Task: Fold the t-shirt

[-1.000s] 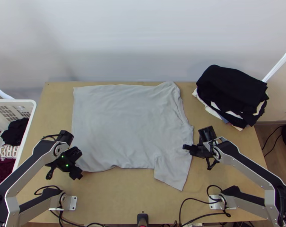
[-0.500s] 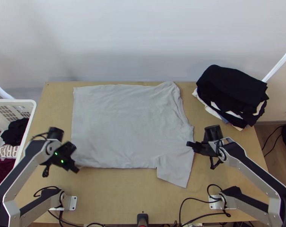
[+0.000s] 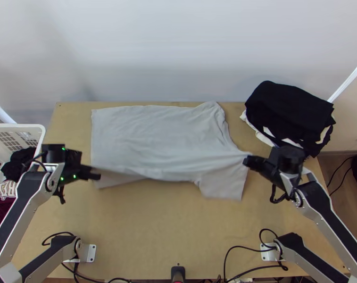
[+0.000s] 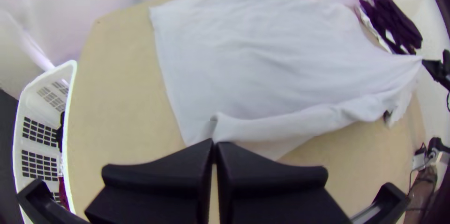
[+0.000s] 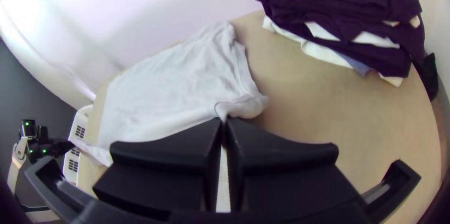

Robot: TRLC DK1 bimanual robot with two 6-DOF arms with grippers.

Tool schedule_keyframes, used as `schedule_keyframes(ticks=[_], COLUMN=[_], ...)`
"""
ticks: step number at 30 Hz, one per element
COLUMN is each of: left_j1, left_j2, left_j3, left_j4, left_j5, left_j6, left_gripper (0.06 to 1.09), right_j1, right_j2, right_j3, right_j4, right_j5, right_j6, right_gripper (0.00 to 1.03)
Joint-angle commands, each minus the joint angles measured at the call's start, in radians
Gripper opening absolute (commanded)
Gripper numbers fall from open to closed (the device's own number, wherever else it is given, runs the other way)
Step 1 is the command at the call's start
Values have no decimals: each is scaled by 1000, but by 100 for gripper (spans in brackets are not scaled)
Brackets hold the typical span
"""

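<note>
The light grey t-shirt lies over the back of the table, its near side lifted between the two grippers. My left gripper is at its left near corner; in the left wrist view the left gripper is shut on the edge of the t-shirt. At the shirt's right side, my right gripper holds fabric near the sleeve. The right wrist view has the right gripper shut on a bunched bit of the t-shirt. Part of the sleeve end hangs below the right gripper.
A stack of dark and white folded clothes stands at the table's back right. A white basket with clothes in it is beside the table's left edge. Bare wood spans the near part of the table.
Both grippers have moved up the picture and outward, holding the shirt. The shirt's near edge has risen with them off the table and drawn straighter; the sleeve has shifted back too.
</note>
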Motion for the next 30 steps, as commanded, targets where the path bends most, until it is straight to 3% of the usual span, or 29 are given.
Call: schedule_keyframes(ticks=[1,6,13,30], left_j1=[26,109,175,169], left_j2=[5,51,122,346], left_j3=[93,221,445,1061], left_j4=[53,127,191,207], left_j5=[-28,-47,-145,-217], left_j6=[-118,-170,-187,-283], left_gripper=[10,10,10,10], right_j1=[-25,-65,-103,-121], right_j2=[-7,39,168,534], right_j3=[75,164,368,1049], right_j4=[46,121,175,344], right_j5=[20,22,22,42], right_j6=[-76,-127,-159,-167], right_gripper=[3,3,3,3])
